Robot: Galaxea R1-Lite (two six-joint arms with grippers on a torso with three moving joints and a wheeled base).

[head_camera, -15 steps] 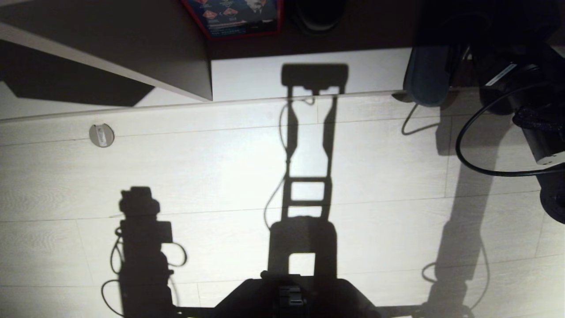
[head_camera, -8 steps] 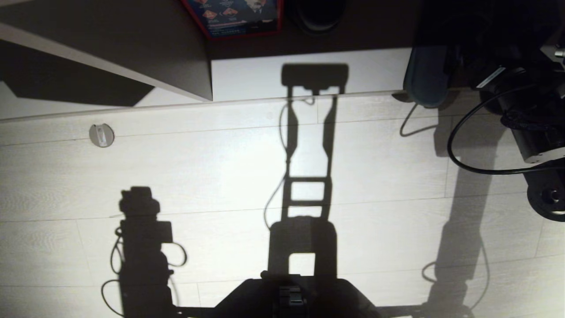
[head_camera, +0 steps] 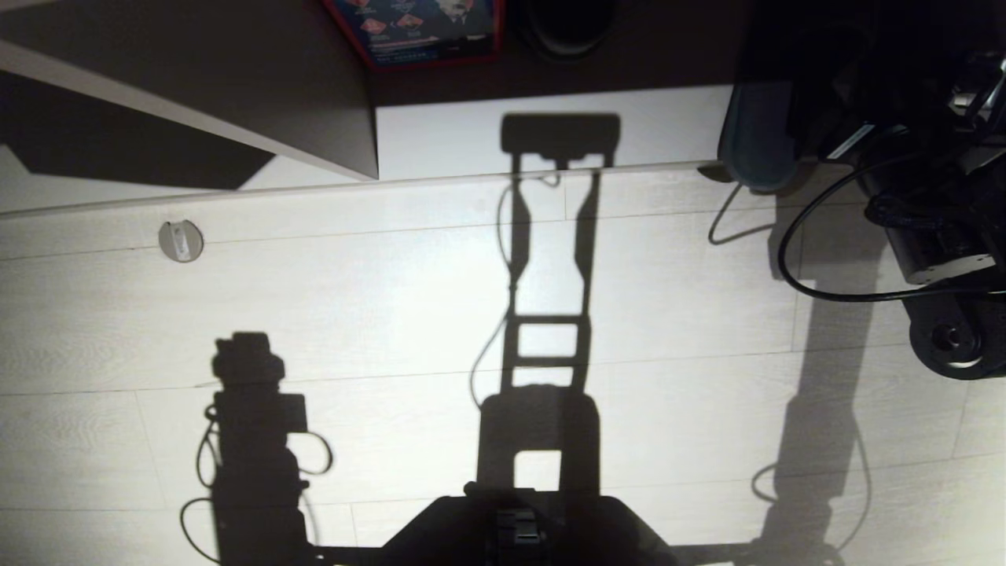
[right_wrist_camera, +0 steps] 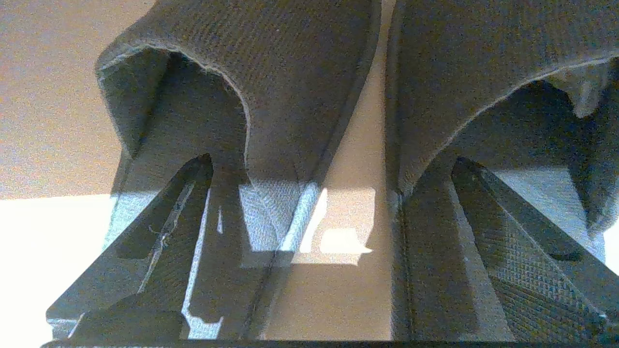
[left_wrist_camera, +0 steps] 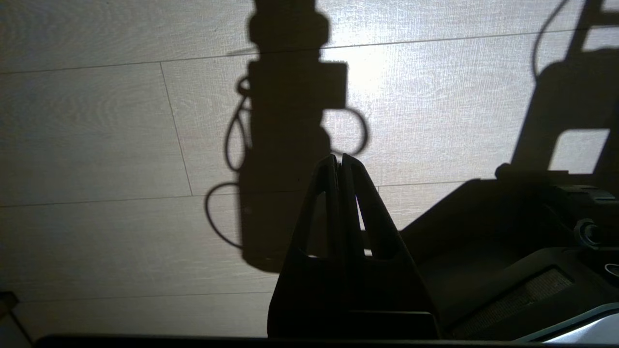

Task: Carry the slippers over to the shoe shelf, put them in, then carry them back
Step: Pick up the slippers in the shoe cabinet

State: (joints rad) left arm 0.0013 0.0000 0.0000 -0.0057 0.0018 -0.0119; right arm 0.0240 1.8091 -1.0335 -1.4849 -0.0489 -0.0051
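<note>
While holding the right arm [head_camera: 935, 244] out into the dark recess at the far right of the head view, keeping the right tool [right_wrist_camera: 331, 162] spread to its widest and clamping nothing. Resting one finger [right_wrist_camera: 159, 217] at the open mouth of each of the slippers [right_wrist_camera: 271, 72], tips just under the fabric uppers. Showing the slippers lying side by side, close together but apart, open ends toward the wrist camera, on a tan board [right_wrist_camera: 348, 299] partly lit by sun; not allowing that board to be told as the shoe shelf. Hanging the left tool [left_wrist_camera: 341, 159] above the pale plank floor [head_camera: 393, 299], fingers pressed together and gripping nothing. Showing a red-edged box [head_camera: 416, 27] at the far edge.
</note>
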